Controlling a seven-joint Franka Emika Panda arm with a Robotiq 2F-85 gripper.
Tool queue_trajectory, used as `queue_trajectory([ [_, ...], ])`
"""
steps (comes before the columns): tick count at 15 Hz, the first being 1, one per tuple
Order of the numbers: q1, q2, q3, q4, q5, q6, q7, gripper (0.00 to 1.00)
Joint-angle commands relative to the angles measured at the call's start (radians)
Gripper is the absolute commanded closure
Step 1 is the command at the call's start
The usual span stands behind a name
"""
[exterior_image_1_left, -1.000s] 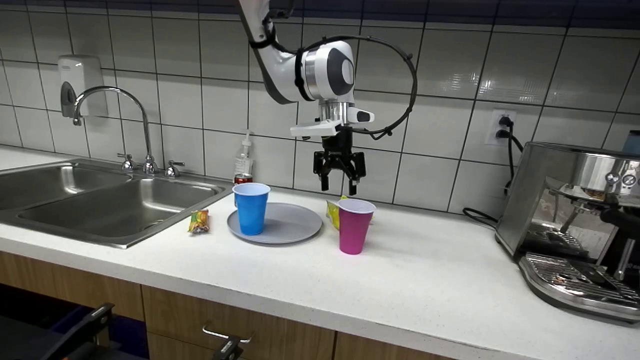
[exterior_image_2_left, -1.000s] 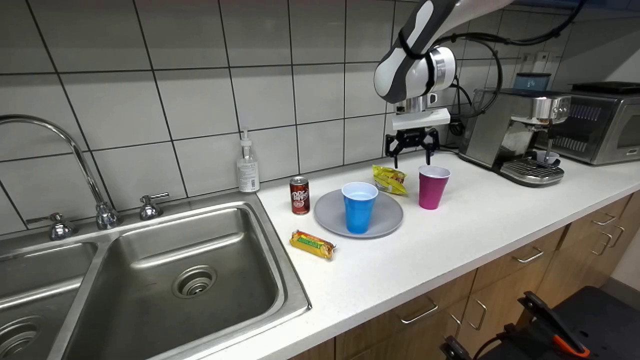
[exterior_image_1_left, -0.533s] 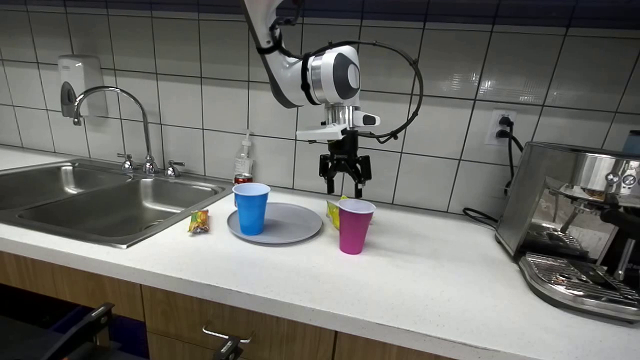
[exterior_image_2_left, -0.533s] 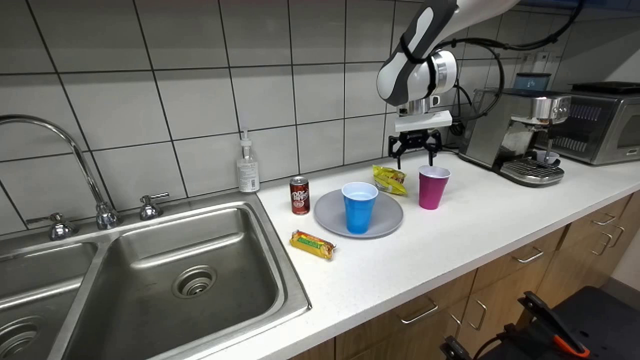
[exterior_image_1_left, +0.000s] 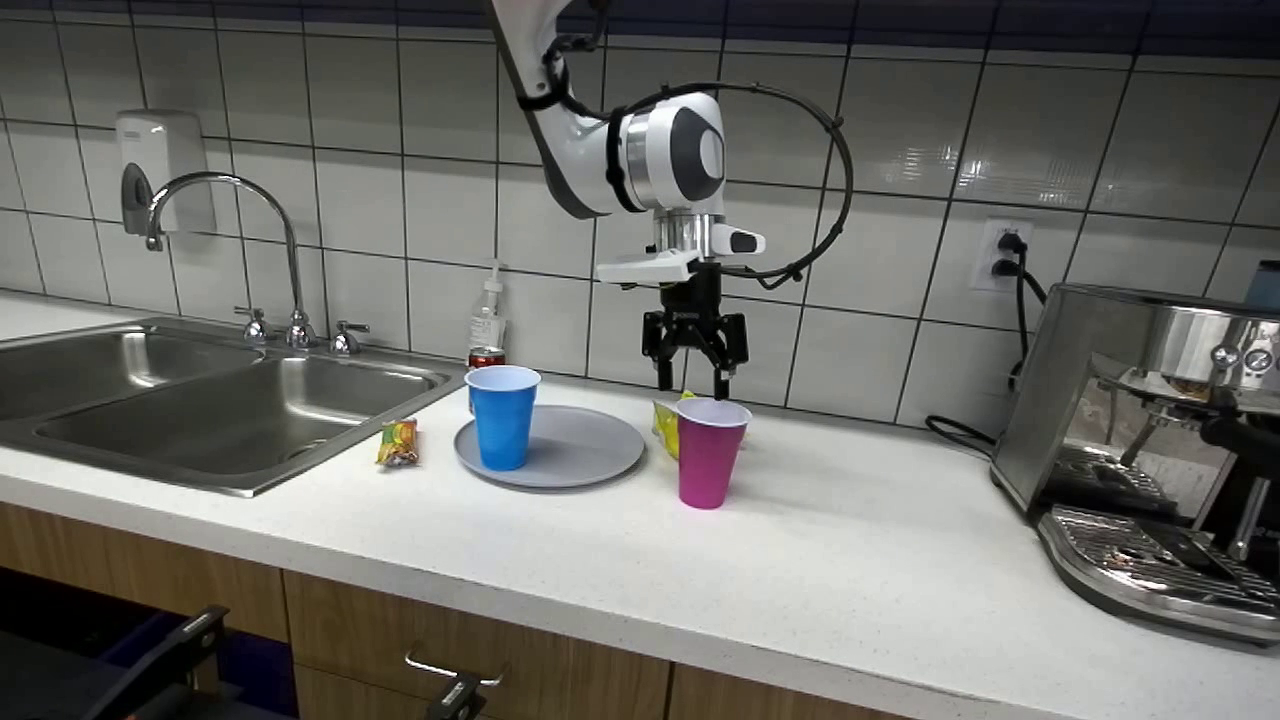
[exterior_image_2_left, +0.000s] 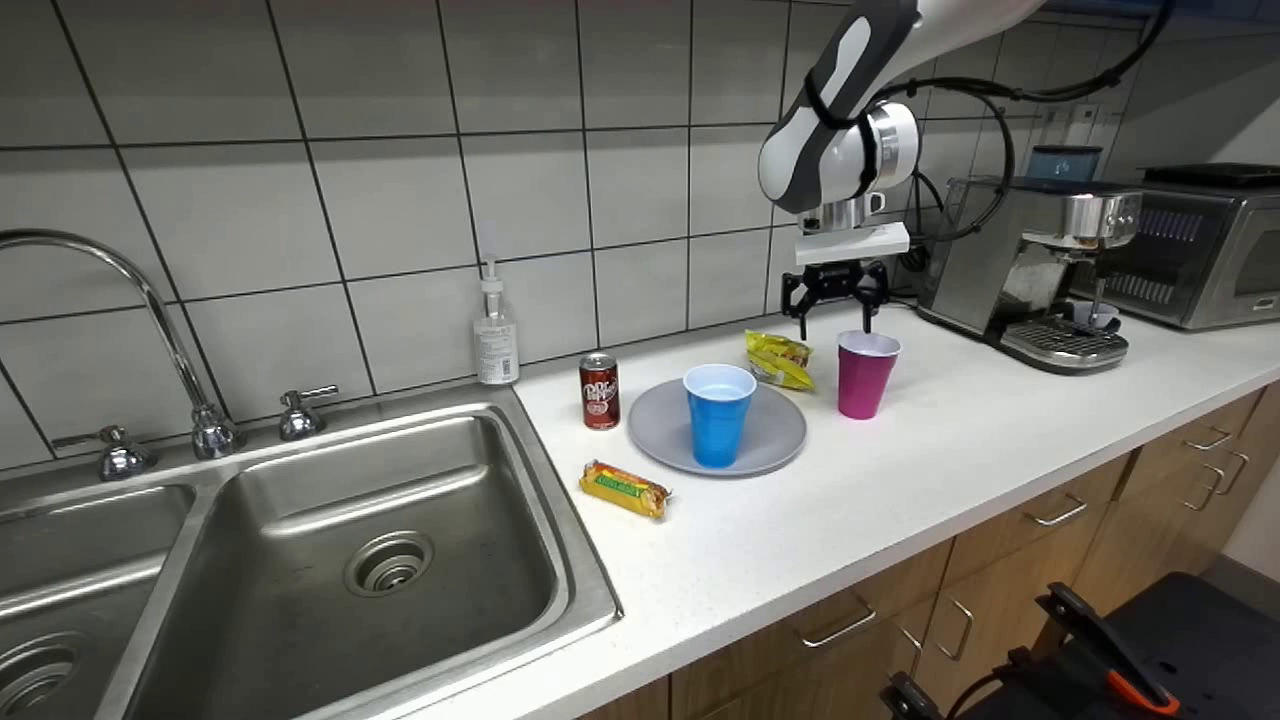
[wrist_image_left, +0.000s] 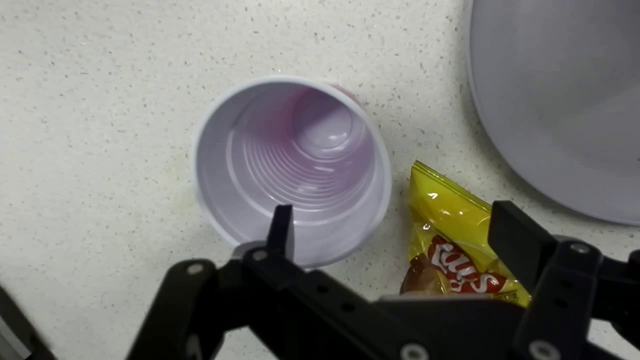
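My gripper (exterior_image_2_left: 835, 328) is released — fingers (wrist_image_left: 522, 240) parted wide — and hangs over the counter (exterior_image_2_left: 900, 480). Closest to it I record the pink cup (wrist_image_left: 285, 175), standing upright on the counter, its pale ribbed inside showing in the wrist view. There, one finger crosses the cup's rim; contact I cannot confirm. The yellow snack bag (wrist_image_left: 457, 250) lies just beside the cup and, in the same view, shows between my fingers, partly hidden by the gripper's body.

Near the bag sits the grey plate (wrist_image_left: 560, 100), with the blue cup (exterior_image_2_left: 716, 428) upright on it. The red can (exterior_image_2_left: 600, 392) stands just beside the plate; the wrapped bar (exterior_image_2_left: 623, 489) lies between the plate and the sink (exterior_image_2_left: 553, 500). Farther out, the pump bottle (exterior_image_2_left: 496, 350) stands at the sink's back corner, close to the tiled wall (exterior_image_2_left: 400, 200). Well apart from these, at the far end in an exterior view, I note the coffee machine (exterior_image_2_left: 1015, 275) — and, beyond it, the boxy metal appliance (exterior_image_2_left: 1200, 250).
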Motion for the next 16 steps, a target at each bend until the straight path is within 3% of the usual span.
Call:
queue_trajectory([
  [1,0.004,0.001,-0.005,0.002,0.004,-0.002,-0.004,0.00],
  [16,0.039,0.029,-0.007,-0.015,0.001,0.054,0.024,0.00],
])
